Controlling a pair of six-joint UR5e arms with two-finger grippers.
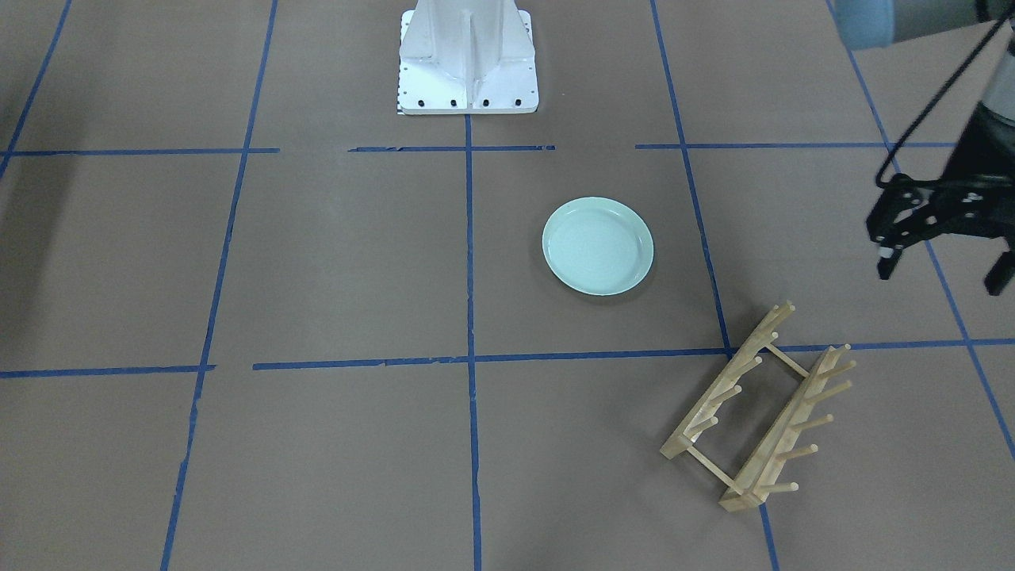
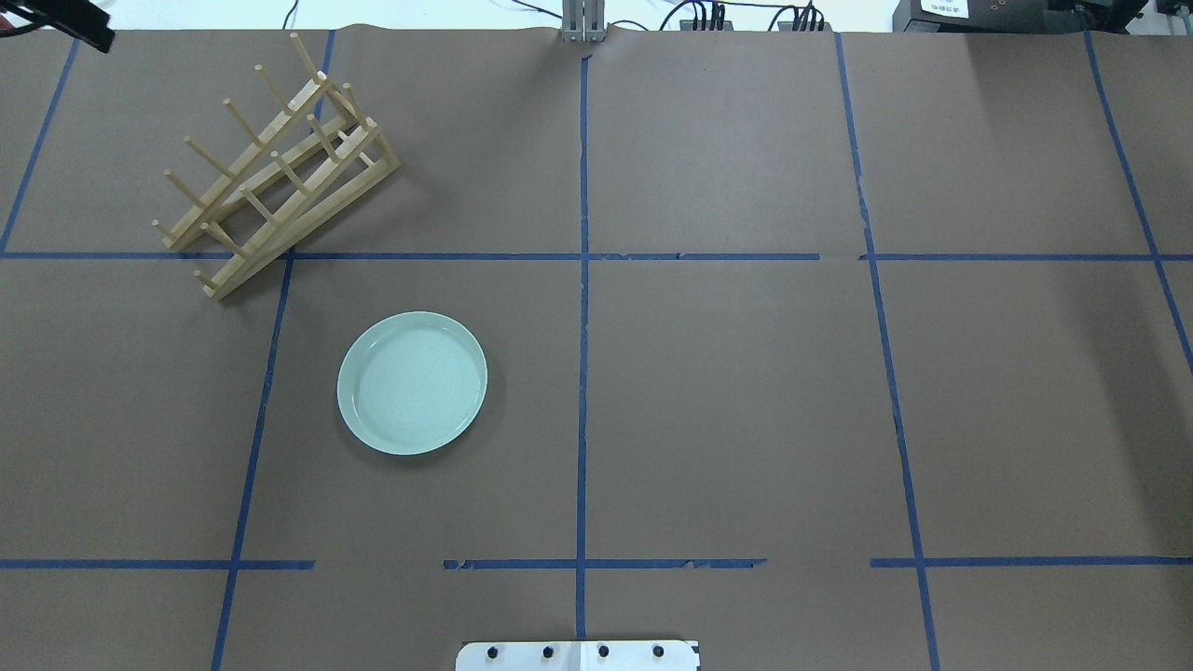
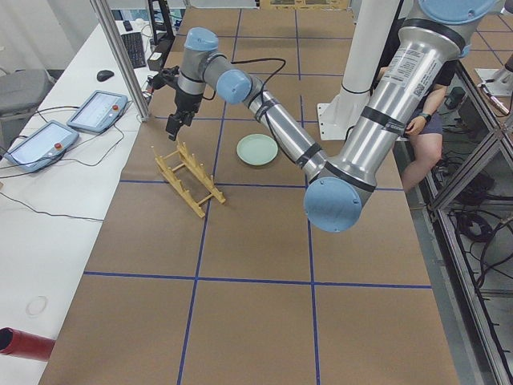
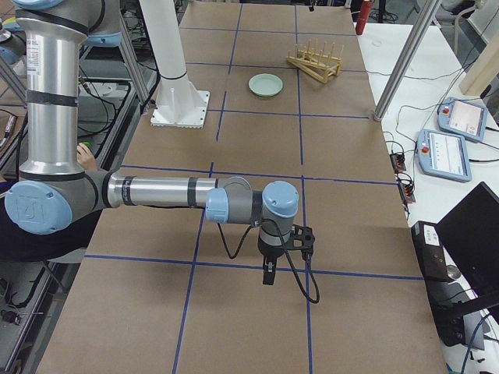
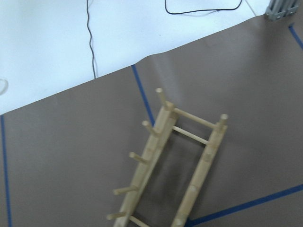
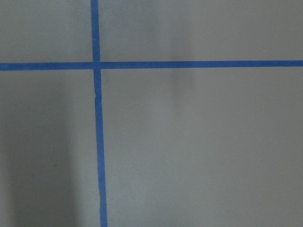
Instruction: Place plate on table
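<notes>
The pale mint-green plate (image 1: 598,246) lies flat on the brown table (image 1: 317,262), right side up, with nothing touching it. It also shows in the overhead view (image 2: 412,382) and both side views (image 3: 256,149) (image 4: 265,84). My left gripper (image 1: 941,277) hangs open and empty above the table, beyond the wooden rack and well away from the plate; it shows in the exterior left view too (image 3: 176,124). My right gripper (image 4: 269,273) hovers low over bare table far from the plate; it is open.
The light wooden peg rack (image 1: 761,408) (image 2: 275,168) (image 5: 175,165) stands empty near the plate. The white robot base (image 1: 468,59) is at the table's edge. A white side bench with tablets (image 3: 48,136) runs along the far side. An operator (image 3: 433,120) sits by the base.
</notes>
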